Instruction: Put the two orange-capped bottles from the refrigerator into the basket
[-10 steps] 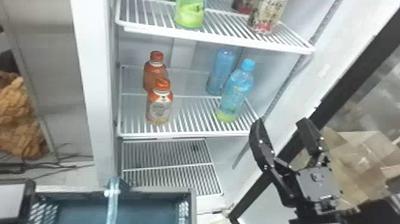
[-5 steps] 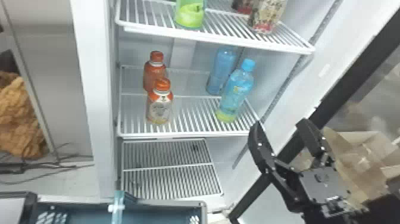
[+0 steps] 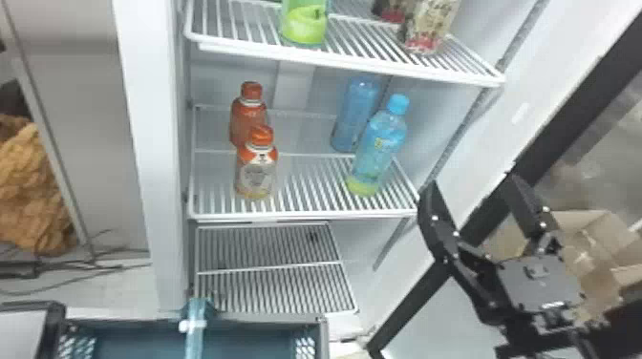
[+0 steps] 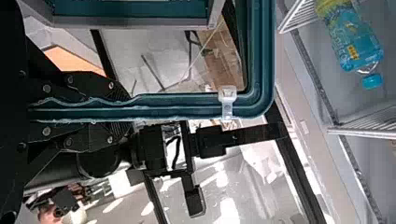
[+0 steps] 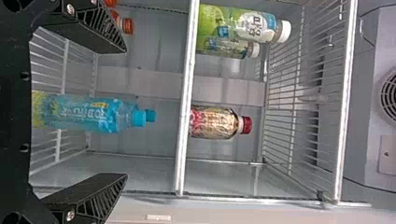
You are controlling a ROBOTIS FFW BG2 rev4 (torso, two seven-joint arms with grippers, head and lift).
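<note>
Two orange-capped bottles, the front one [image 3: 256,174] and the rear one [image 3: 246,114], stand upright at the left of the middle shelf. My right gripper [image 3: 472,184] is to their right, near the fridge's right side. In the right wrist view the right gripper [image 5: 126,113] is open and holds nothing; an orange cap [image 5: 127,26] shows past one finger. The teal basket [image 3: 253,325] is low in front of the fridge. In the left wrist view my left gripper [image 4: 84,111] is shut on the basket's handle [image 4: 182,106].
Two blue bottles, front [image 3: 377,148] and rear [image 3: 356,114], stand right of the orange-capped ones. Above, the upper shelf [image 3: 353,66] carries a green-labelled bottle [image 3: 304,21] and a patterned bottle [image 3: 430,26]. The dark-framed door [image 3: 411,310] stands at the right.
The basket has shifted slightly right and lower in the head view. My right gripper has moved a little right and up, still open. The bottles have stayed put.
</note>
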